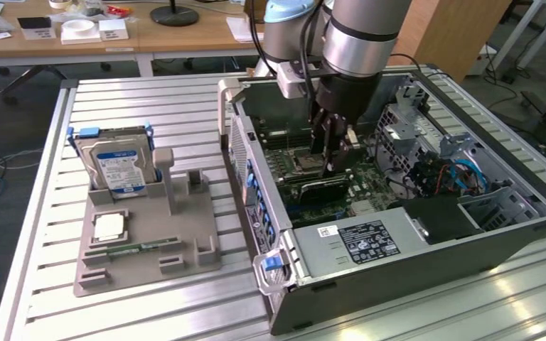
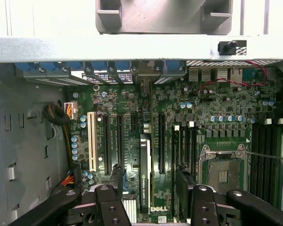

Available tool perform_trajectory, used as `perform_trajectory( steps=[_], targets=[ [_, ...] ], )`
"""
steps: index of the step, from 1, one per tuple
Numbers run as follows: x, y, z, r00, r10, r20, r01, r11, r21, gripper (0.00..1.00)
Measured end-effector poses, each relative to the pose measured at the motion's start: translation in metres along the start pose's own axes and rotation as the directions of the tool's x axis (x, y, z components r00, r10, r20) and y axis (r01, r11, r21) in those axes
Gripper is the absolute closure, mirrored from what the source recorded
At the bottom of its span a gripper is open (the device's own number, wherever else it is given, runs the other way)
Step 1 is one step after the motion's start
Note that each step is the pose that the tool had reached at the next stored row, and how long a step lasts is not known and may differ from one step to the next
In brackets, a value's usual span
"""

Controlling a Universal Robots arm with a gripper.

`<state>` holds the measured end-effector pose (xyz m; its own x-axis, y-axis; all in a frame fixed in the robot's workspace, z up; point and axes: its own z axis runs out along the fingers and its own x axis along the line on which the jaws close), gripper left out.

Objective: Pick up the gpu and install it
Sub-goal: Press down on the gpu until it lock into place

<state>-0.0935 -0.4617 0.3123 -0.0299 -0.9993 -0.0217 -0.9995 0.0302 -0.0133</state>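
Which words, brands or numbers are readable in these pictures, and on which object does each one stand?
"DELL": printed in white on the motherboard.
Edge of the gpu: white print, "NVIDIA QUADRO".
White label on the power supply: too small to read.
Blue label on the hard drive: too small to read.

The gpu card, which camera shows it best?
The wrist view: the gpu stands edge-on in a motherboard slot, its label strip readable, between the fingers of the open hand. In the exterior view the gpu is just a dark strip beneath the hand inside the computer case.
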Motion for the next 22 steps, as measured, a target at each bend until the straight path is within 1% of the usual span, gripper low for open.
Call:
perform_trajectory(
  steps=[7,8,9,10,12,14,17,18,20,22],
  targets=[
    [0.0000,0.0000,0.0000,1.0000,0.000,0.0000,0.000,1.0000,0.0000,0.42],
    [0.0000,0.0000,0.0000,1.0000,0.000,0.0000,0.000,1.0000,0.0000,0.44],
    [0.0000,0.0000,0.0000,1.0000,0.000,0.0000,0.000,1.0000,0.0000,0.50],
    [0.0000,0.0000,0.0000,1.0000,0.000,0.0000,0.000,1.0000,0.0000,0.50],
    [0.0000,0.0000,0.0000,1.0000,0.000,0.0000,0.000,1.0000,0.0000,0.62],
    [0.0000,0.0000,0.0000,1.0000,0.000,0.0000,0.000,1.0000,0.0000,0.62],
    [0.0000,0.0000,0.0000,1.0000,0.000,0.0000,0.000,1.0000,0.0000,0.80],
    [0.0000,0.0000,0.0000,1.0000,0.000,0.0000,0.000,1.0000,0.0000,0.80],
    [0.0000,0.0000,0.0000,1.0000,0.000,0.0000,0.000,1.0000,0.0000,0.89],
    [0.0000,0.0000,0.0000,1.0000,0.000,0.0000,0.000,1.0000,0.0000,0.89]
  ],
)
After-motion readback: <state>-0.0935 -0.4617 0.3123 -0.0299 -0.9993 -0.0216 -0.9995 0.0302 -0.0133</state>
